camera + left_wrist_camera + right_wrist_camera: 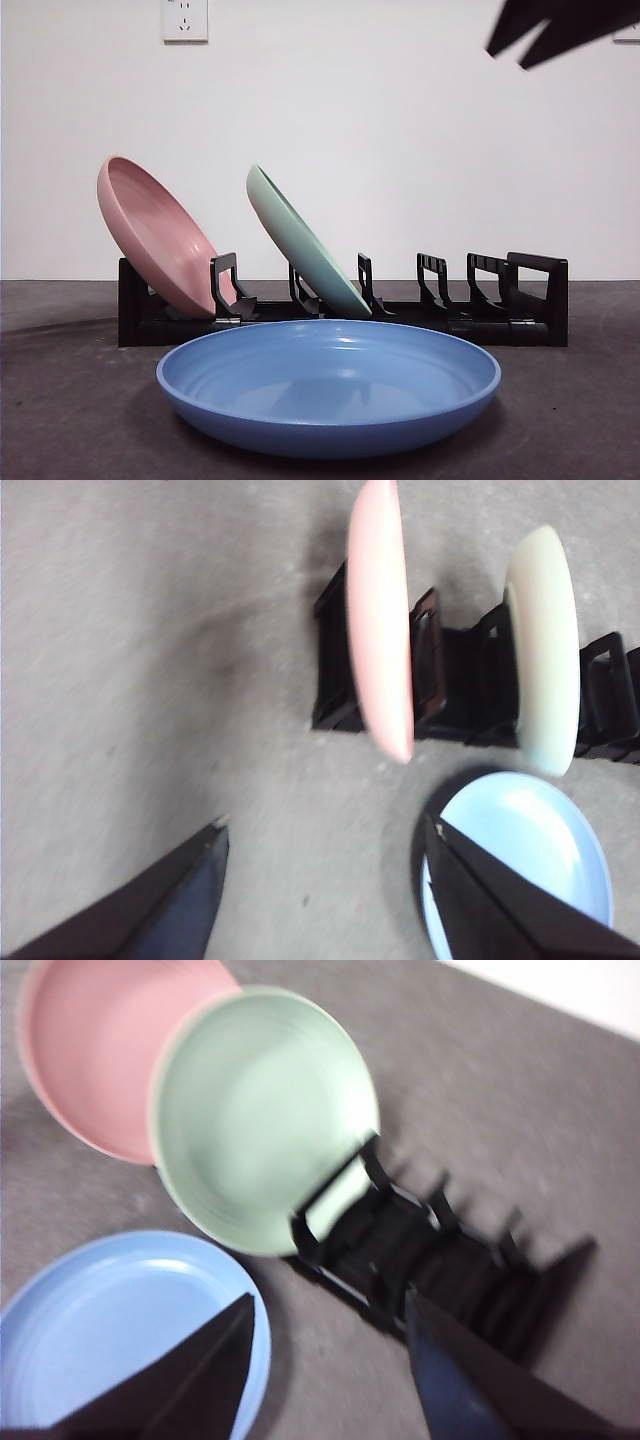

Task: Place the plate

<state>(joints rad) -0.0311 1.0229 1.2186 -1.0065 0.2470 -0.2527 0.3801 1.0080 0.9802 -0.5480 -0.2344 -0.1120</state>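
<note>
Wall socket on white wall.

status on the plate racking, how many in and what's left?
Two in: the pink plate and green plate lean in the black rack. Nothing is in hand: the left gripper and right gripper are both open and empty. Left: the blue plate lies flat on the table, ungrasped.

Blue plate seen as smooth and glossy, pink plate and green plate smooth with soft sheen, rack black plastic, table matt, grainy grey.
</note>
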